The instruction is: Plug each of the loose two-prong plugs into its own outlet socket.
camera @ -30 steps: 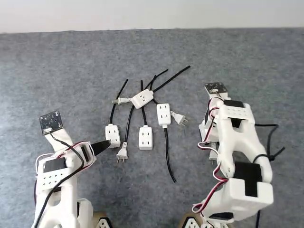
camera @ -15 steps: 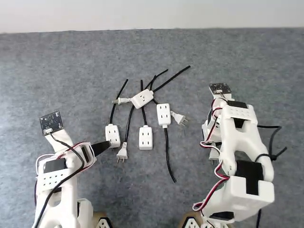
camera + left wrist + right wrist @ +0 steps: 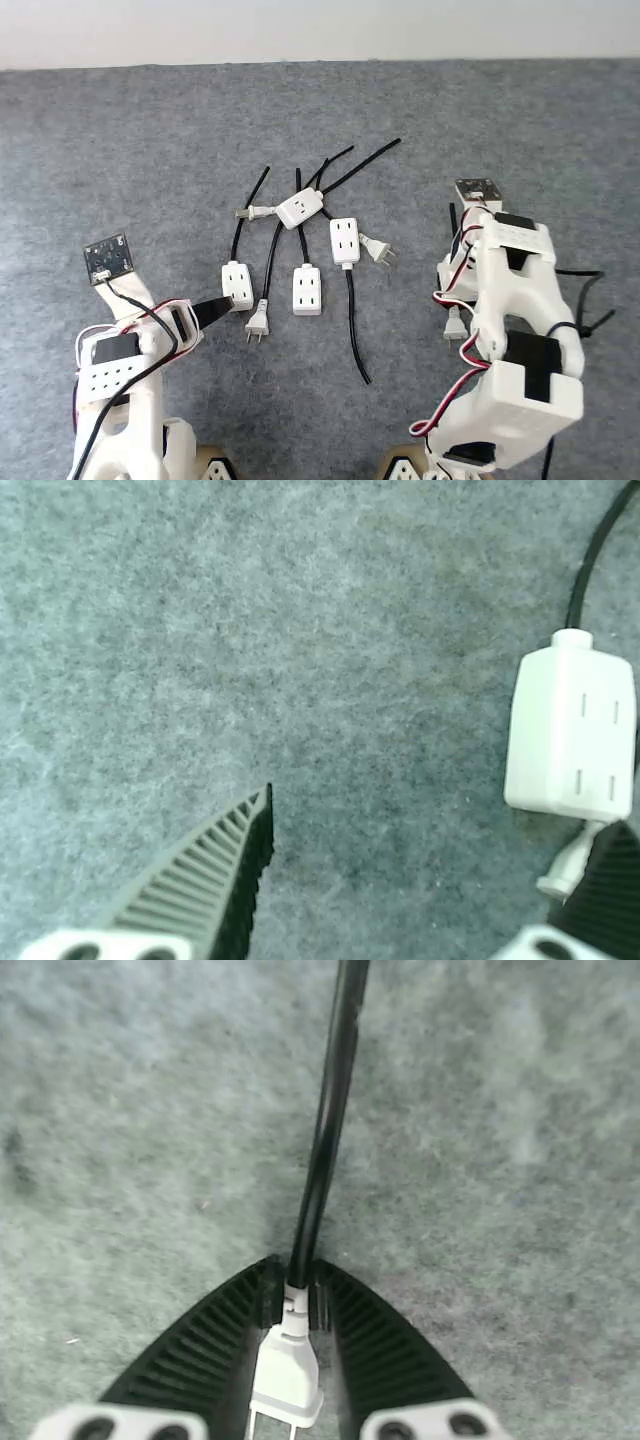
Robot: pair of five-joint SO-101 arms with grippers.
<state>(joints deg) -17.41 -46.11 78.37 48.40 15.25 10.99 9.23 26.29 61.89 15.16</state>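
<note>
The right arm [image 3: 515,340] has slid toward the right edge of the high view over the last second, and its wrist camera board now sits farther right and a little lower. The left arm [image 3: 125,385] and the cords lie as they did.

The grey, carpet-like bench [image 3: 120,150] fills the frame below a pale wall strip. The left arm stands in the lower left and the right arm in the lower right.

Four white sockets sit at centre frame, each on a black cord:
- The left socket [image 3: 237,283] lies just beside the left arm's black finger.
- The middle socket [image 3: 307,288] lies right of it.
- The right socket [image 3: 344,240] lies higher.
- The top socket [image 3: 300,208] lies tilted above them all.

Three plugs lie loose:
- The lower plug [image 3: 258,322] lies below the gap between the left and middle sockets.
- The side plug [image 3: 377,250] lies just right of the right socket.
- The upper plug [image 3: 248,212] lies left of the top socket.

The left end effector [image 3: 435,815] is spread wide with nothing in it. Bare bench shows between its fingers, and the left socket [image 3: 570,730] lies ahead of one of them.

The right end effector [image 3: 292,1280] is clamped tight on a held plug [image 3: 285,1365]. That plug's black cord runs straight out from the fingertips. In the high view the held plug [image 3: 452,325] peeks out at the right arm's left side, well apart from every socket.
</note>
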